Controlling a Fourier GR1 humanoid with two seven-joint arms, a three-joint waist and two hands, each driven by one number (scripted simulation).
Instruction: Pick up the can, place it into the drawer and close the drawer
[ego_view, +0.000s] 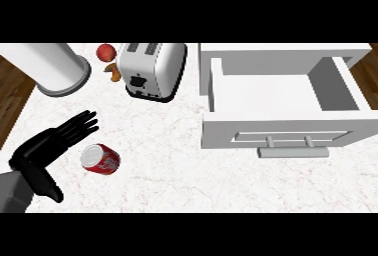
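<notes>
A red can (100, 159) with a silver top lies on the white marbled counter (184, 175) at the lower left. My left hand (44, 150) comes in from the lower left corner, with straight fingers reaching up and to the right just left of the can and the thumb spread below it. The can sits just to the right of the open hand, and nothing is curled round it. The white drawer (339, 80) stands pulled out at the right, its inside bare, with a grey bar handle (291, 145) on its front panel. My right hand does not show.
A silver toaster (151, 70) stands at the top middle, left of the drawer. A white cylinder on a grey base (52, 67) stands at the top left. A red fruit (107, 50) and an orange item (114, 73) lie between them. Wooden floor shows beyond the counter's left edge.
</notes>
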